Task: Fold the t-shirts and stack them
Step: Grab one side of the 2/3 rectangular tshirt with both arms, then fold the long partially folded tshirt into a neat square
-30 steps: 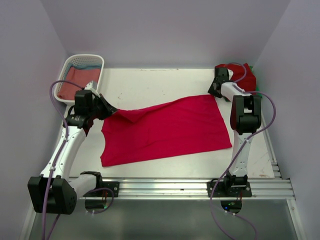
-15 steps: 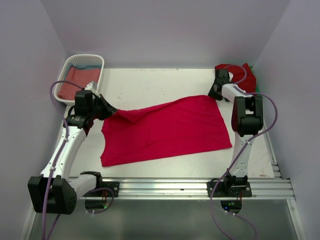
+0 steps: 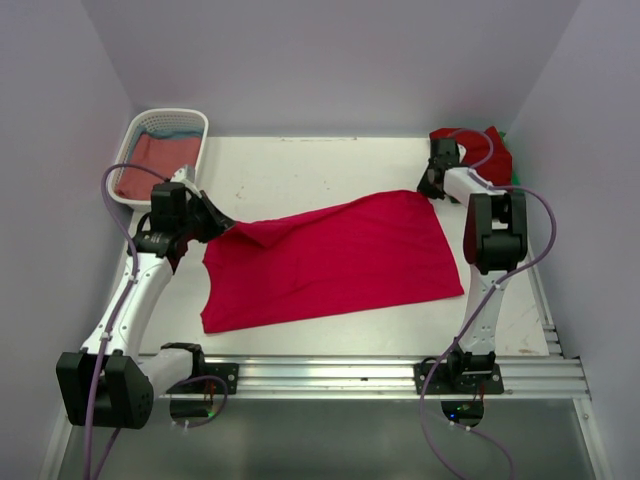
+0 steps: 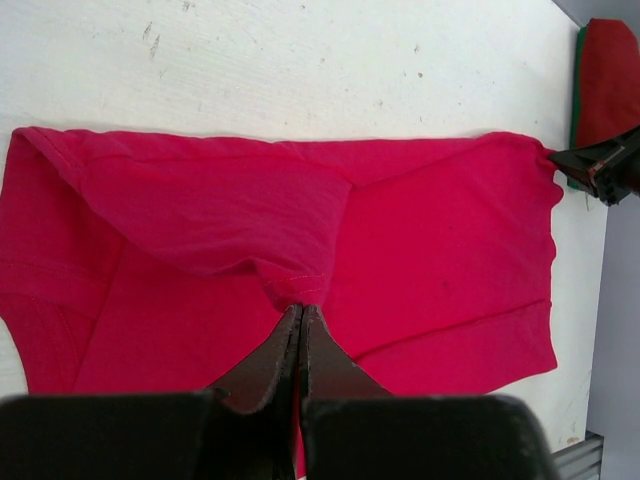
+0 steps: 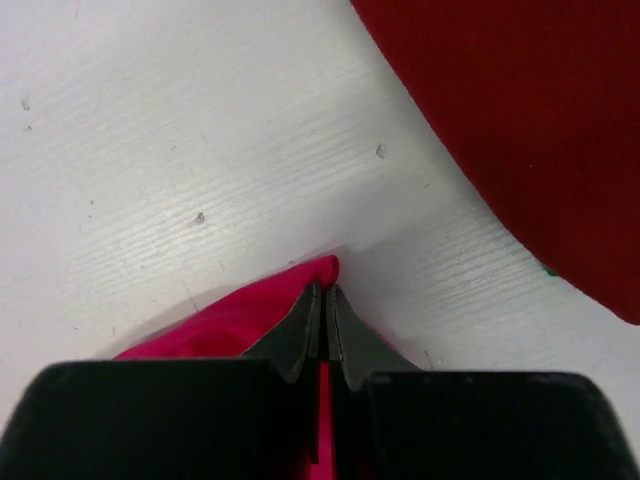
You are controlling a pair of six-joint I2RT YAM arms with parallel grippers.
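**Crimson t-shirt (image 3: 330,262) mid-fold; each arm's jaws clamped on its edge.**
We judge tees (image 3: 152,162) in the basket (image 3: 168,112) await folding.

The crimson t-shirt (image 3: 330,262) lay spread out in the middle, its far left corner raised and folded over. A darker red t-shirt (image 3: 492,155) sat far right atop a green t-shirt (image 4: 576,110). A dusty-red t-shirt (image 3: 150,160) and a blue t-shirt (image 3: 170,130) filled the basket (image 3: 205,130).

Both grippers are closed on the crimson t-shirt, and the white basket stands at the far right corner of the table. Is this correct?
Only the corner is wrong. The top external view shows the white basket at the far left corner; a darker red t-shirt lies at the far right. The left gripper and right gripper are indeed closed on the crimson t-shirt.
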